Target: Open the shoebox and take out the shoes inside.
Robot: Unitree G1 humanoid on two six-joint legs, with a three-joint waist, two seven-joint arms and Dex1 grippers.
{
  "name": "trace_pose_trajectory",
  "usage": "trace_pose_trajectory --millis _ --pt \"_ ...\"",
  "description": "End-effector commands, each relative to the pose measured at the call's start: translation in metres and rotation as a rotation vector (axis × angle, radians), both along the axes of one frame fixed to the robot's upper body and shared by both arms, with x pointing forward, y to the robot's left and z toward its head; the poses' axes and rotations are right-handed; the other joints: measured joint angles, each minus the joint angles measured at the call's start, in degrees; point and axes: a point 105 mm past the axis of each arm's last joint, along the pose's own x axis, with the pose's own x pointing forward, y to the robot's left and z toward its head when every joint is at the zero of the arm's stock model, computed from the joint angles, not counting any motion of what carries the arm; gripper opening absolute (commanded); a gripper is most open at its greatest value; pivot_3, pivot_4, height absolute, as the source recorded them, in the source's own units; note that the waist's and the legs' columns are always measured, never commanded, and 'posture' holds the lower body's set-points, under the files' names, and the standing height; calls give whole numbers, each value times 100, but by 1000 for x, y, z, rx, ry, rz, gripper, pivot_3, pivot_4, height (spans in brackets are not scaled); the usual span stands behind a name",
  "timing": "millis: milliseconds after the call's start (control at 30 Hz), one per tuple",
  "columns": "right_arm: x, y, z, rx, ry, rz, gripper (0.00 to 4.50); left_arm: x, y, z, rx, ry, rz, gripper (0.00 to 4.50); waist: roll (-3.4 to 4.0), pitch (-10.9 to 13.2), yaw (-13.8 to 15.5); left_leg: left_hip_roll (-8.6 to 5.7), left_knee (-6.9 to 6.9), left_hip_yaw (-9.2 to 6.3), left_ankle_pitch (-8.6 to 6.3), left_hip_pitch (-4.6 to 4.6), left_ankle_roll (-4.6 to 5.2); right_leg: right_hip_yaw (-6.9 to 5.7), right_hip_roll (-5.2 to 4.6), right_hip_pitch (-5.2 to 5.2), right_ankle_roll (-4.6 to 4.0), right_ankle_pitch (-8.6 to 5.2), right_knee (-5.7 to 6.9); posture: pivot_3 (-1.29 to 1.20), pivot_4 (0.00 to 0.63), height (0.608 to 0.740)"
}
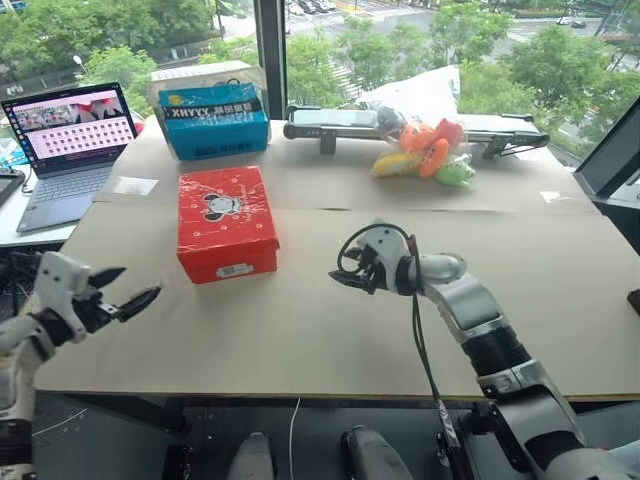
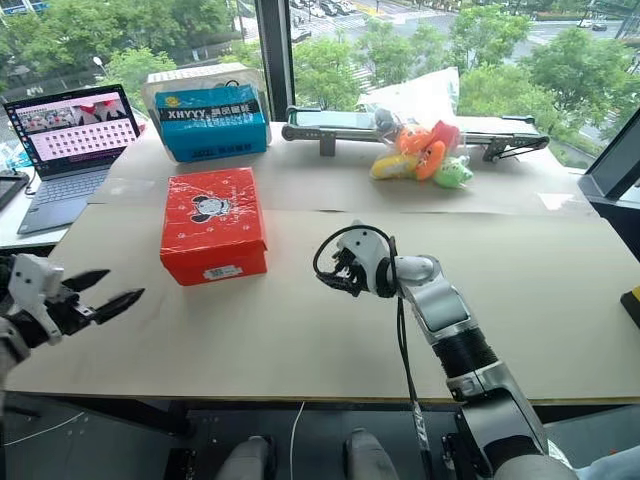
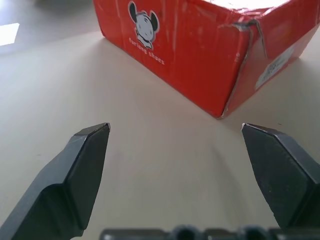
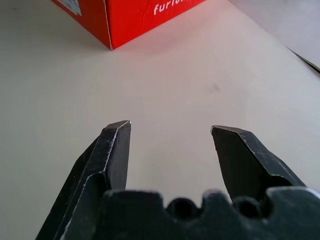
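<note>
Getting ready to open the shoebox [image 1: 226,222] is the step in hand, I think. The red box is sitting shut on the bench [image 1: 330,320], with its lid on, so the shoes are hiding inside and cannot be seen.

The left tool [image 1: 122,296] is hanging at the near left edge of the bench with its two fingers spread wide and nothing between them. The box is lying ahead of it and a little to its right, near but not touching. In the left wrist view, the corner of the box is pointing at the gap between the fingers.

The right tool [image 1: 345,276] is hovering over the bench to the right of the box, apart from it. Its fingers are parted and holding nothing.

Next, I think both tools are needing to come in at the two sides of the box and lift the lid gently, so the box is not sliding away.
</note>
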Motion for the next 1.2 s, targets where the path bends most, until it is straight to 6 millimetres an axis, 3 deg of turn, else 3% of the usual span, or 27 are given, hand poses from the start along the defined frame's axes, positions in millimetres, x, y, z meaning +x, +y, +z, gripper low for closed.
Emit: trace_pose_trajectory --millis 33,167,367,433,467,533,700,867,1000,1100,1200 --pt "22 -2 22 37 -85 -87 3044 4 7 18 4 -74 45 4500 0 0 -26 0 0 1 0 1 0 2 0 -3 0 1 4 0 150 736" --pt "28 5 25 53 -105 -87 2024 0 -2 19 -4 -55 -18 4500 1 0 -25 0 1 0 0 3 0 2 2 -3 4 2 5 0 150 736" --pt "22 11 24 51 -111 -55 29 -2 -4 21 0 -42 -37 4500 1 0 -23 0 0 0 0 -2 1 3 2 -5 2 3 4 0 150 736" --pt "20 12 23 50 -110 -51 29 -2 -3 22 -23 -46 -34 4500 1 0 -24 -1 0 0 0 -1 1 3 1 -4 2 3 4 0 150 736" --pt "20 13 23 51 -110 -50 0 -3 -3 22 -31 -46 -32 3983 1 0 -23 -1 1 0 0 -1 1 3 2 -4 2 3 4 0 150 736" --pt "20 13 22 51 -109 -52 0 -4 -2 25 -45 -54 -31 3498 1 0 -23 0 1 0 0 -1 0 2 2 -4 2 3 4 0 150 736" --pt "21 15 21 51 -106 -55 0 -5 0 28 -56 -68 -30 1655 1 0 -27 0 1 0 0 0 1 3 2 -4 2 3 5 0 150 736" --pt "26 18 16 41 -101 -72 0 -3 2 26 -52 -68 -8 160 1 0 -26 0 1 0 0 1 1 3 2 -4 2 3 5 0 150 736" --pt "32 21 13 26 -106 -86 0 2 5 25 -38 -84 34 39 1 0 -25 -1 1 1 1 1 0 3 1 -4 2 3 5 0 150 736" --pt "38 26 12 14 -109 -107 0 17 20 22 24 -88 175 39 1 0 -24 -1 2 -1 1 2 1 2 2 -4 1 4 8 0 150 736" --pt "49 34 7 -20 -122 -162 0 37 17 26 2 -159 307 39 0 0 -22 -2 4 -3 1 5 1 2 5 -3 3 5 15 0 150 736"
